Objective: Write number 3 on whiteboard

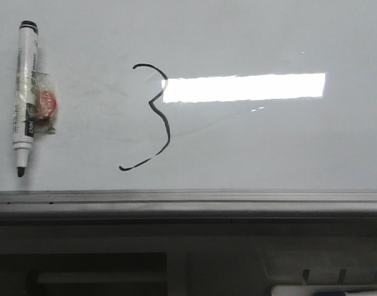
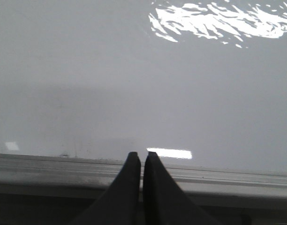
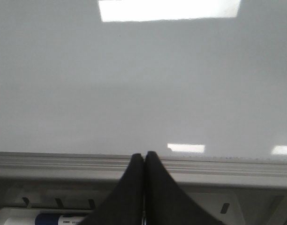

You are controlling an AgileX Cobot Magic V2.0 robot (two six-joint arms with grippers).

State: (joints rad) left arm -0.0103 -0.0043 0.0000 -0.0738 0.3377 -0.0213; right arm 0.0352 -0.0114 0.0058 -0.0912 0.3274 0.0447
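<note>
A thin black wobbly number 3 (image 1: 154,117) is drawn on the glossy whiteboard (image 1: 268,148), just left of a bright rectangular light reflection. A white marker pen (image 1: 24,98) with a black tip lies uncapped at the far left of the board. Neither gripper shows in the front view. My left gripper (image 2: 140,155) is shut and empty over the board's grey frame edge (image 2: 49,168). My right gripper (image 3: 144,155) is shut and empty over the frame edge (image 3: 228,166) too. Both wrist views show only blank board; the 3 is out of view there.
A clear-wrapped orange object (image 1: 45,105) lies against the marker. The grey metal frame (image 1: 188,200) runs along the board's near edge. Below it a tray holds a white and blue marker (image 3: 45,219), seen in the front view (image 1: 327,290) at lower right.
</note>
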